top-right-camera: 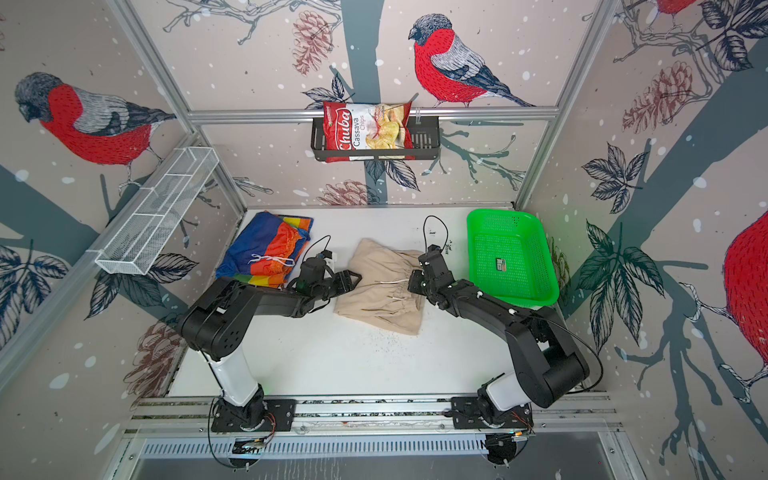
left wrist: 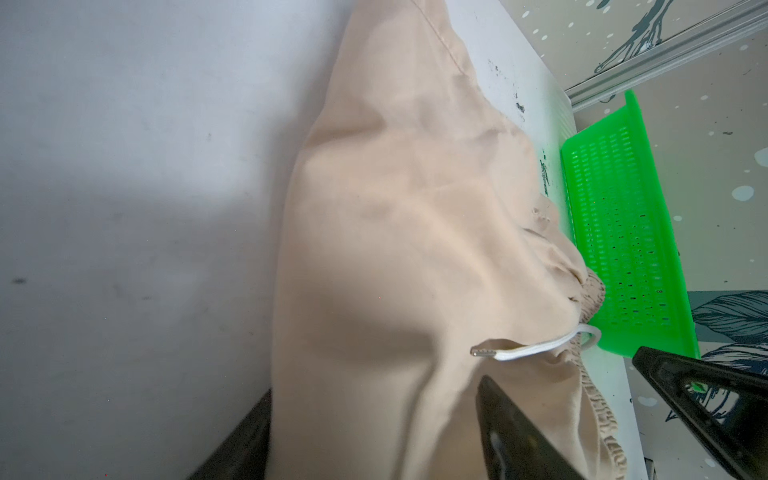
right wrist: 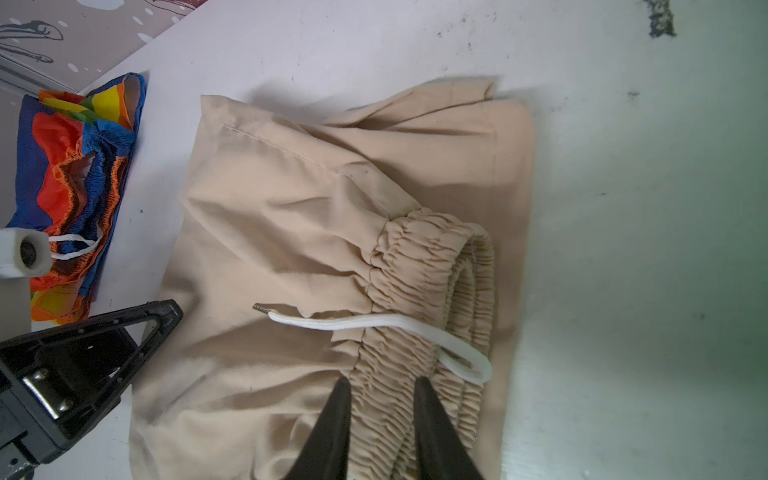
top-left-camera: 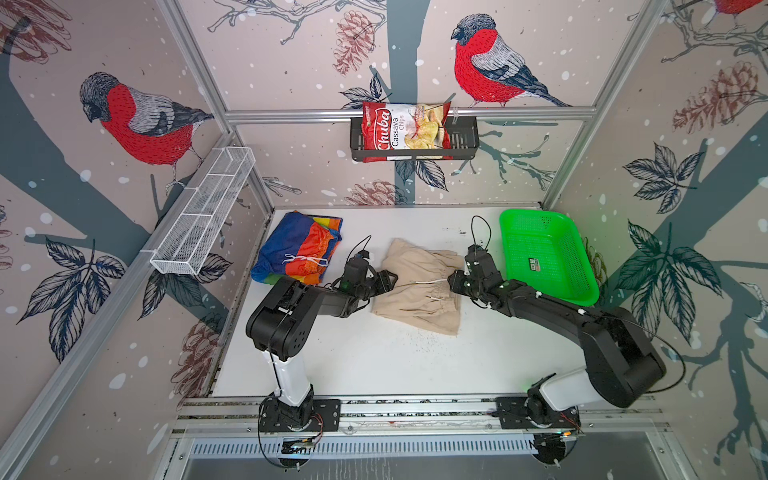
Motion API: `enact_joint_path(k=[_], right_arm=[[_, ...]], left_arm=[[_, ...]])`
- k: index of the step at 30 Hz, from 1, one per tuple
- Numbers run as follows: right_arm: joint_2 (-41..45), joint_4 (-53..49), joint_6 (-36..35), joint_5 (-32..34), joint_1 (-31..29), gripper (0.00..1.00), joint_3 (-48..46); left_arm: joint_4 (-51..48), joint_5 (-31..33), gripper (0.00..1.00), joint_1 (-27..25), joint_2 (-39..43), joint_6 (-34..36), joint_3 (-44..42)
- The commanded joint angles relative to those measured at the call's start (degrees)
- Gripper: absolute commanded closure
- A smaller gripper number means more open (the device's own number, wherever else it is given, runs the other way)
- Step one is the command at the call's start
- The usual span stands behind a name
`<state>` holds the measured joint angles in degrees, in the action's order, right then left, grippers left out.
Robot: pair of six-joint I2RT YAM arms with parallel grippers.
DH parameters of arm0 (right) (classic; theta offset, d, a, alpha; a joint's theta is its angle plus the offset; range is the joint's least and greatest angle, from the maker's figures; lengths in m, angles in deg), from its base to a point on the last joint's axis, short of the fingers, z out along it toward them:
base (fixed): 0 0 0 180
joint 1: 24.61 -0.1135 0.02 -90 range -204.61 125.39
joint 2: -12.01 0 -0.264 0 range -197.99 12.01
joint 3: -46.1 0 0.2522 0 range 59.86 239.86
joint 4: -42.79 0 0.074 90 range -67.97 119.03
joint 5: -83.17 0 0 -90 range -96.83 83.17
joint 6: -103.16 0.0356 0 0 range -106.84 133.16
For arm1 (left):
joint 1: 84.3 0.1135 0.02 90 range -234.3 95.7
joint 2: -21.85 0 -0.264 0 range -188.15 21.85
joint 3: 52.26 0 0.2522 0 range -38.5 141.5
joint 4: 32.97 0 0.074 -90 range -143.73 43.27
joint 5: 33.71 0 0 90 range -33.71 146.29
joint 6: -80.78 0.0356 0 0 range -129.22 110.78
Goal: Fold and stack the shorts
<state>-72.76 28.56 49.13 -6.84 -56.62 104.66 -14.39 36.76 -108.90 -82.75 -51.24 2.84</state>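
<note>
Left gripper (top-left-camera: 390, 279), jaws apart, sits low at the 9 o'clock edge of the beige shorts (top-left-camera: 415, 303). Right gripper (top-left-camera: 452, 282) hovers part open above their 3 o'clock waistband (right wrist: 415, 257). Bare table (top-left-camera: 415, 365) lies at 6 o'clock.

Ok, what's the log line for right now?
left tool open by beige shorts | right tool part open above their waistband | rainbow shorts apart

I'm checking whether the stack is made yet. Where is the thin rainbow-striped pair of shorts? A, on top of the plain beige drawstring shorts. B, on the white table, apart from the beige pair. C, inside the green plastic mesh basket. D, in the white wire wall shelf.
B: the rainbow-striped shorts lie on the white table by its far left corner, bare tabletop showing between them and the beige shorts.
</note>
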Motion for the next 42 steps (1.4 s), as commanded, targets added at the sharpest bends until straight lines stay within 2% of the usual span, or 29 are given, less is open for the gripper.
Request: enact_joint_path(k=[1,5,11,19,24,32,38,42], right_arm=[[-0.5,1.6,0.5,0.6,-0.4,0.72,0.4],[-0.8,1.6,0.7,0.8,-0.7,0.73,0.4],[0.9,0.5,0.6,2.0,-0.8,0.74,0.4],[3.6,-1.0,0.1,4.4,-0.6,0.74,-0.2],[4.1,-0.8,0.2,4.5,-0.6,0.74,-0.6],[4.2,-1.1,-0.7,4.7,-0.6,0.74,-0.8],[3.8,-0.5,-0.8,4.4,-0.5,0.75,-1.1],[3.7,0.1,-1.0,4.2,-0.4,0.75,-1.9]], left_arm=[[-4.1,-0.7,0.56,-0.7,-0.9,-0.6,0.3],[-5.1,-0.3,1.0,-1.0,-1.0,-0.9,1.0],[-12.3,1.8,1.0,-1.0,2.1,1.8,4.8],[-25.7,11.7,1.0,-0.6,9.7,8.9,10.9],[-33.1,16.4,1.0,-0.2,10.4,12.0,15.5],[-40.8,27.8,1.0,2.4,11.7,13.6,21.0],[-46.0,32.0,1.0,4.3,8.3,16.1,26.8],[-45.0,32.7,1.0,9.1,8.1,15.4,26.2]])
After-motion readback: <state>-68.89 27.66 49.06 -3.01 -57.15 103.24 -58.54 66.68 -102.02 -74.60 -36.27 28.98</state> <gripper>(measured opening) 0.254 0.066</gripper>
